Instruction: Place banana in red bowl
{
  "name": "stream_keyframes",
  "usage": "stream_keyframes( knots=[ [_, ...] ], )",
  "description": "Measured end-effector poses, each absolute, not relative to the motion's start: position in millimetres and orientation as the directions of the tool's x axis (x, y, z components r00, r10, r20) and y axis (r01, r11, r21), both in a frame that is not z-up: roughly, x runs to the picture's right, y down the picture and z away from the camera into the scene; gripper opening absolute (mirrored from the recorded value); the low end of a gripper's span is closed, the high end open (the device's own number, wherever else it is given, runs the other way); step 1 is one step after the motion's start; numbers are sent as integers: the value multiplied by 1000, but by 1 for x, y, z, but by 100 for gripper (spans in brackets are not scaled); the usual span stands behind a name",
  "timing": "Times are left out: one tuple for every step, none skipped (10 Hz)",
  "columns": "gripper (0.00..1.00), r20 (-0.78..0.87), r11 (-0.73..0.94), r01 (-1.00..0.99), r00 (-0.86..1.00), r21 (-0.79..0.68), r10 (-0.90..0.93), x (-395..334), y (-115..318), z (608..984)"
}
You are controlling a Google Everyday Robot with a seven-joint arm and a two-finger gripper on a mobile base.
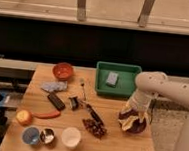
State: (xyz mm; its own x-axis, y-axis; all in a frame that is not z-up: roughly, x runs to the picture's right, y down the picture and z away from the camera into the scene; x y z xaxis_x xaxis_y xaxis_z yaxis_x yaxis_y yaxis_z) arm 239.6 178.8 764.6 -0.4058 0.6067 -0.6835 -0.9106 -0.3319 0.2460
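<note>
Wooden bench point(121, 148) under a dim wall of windows: the banana point(127, 125), pale yellow with its ends splayed, sits in a dark purple bowl point(135, 129) near the bench's right edge. The gripper point(134, 114) of the white arm is directly above it, down at the bowl's mouth. The arm's wrist covers the contact, so whether the jaws are released or clenched on the fruit cannot be told.

The red bowl point(63, 70) stands at the far left corner of the bench, well apart from the banana and with nothing visible in it. Between the two lie a green tray point(126, 70) holding a grey block point(112, 78), a fork point(82, 86), a black bar point(56, 101), a crumpled grey packet point(54, 86) and a dark red bunch point(94, 127). Along the near edge are a white cup point(71, 137), a blue bowl point(31, 134), a red chili point(46, 115) and a round orange fruit point(23, 117).

The step in hand looks like the pick-up: the arm is at the fruit and nothing has reached the red bowl, so the task is at an early stage. The next move calls for a firm hold on the soft banana and a lift clear of the purple bowl's rim. Then comes a carry across the bench to the left, high enough to pass over the fork and the bar, to a point above the red bowl before letting go. The small bowl leaves little margin for a drop off centre.
</note>
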Motion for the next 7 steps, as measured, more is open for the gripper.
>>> stream_keyframes(
  knots=[
    [66,-684,-338,-908,-410,246,603,236,181,770],
    [66,-682,-347,-905,-417,248,601,238,182,771],
    [66,-679,-360,-898,-429,252,596,243,184,771],
    [66,-678,-371,-893,-437,253,590,247,185,772],
    [66,-680,-383,-889,-444,252,583,251,186,775],
    [66,-687,-392,-885,-448,251,572,255,190,780],
    [66,-695,-402,-881,-451,248,560,259,193,784]
  ],
)
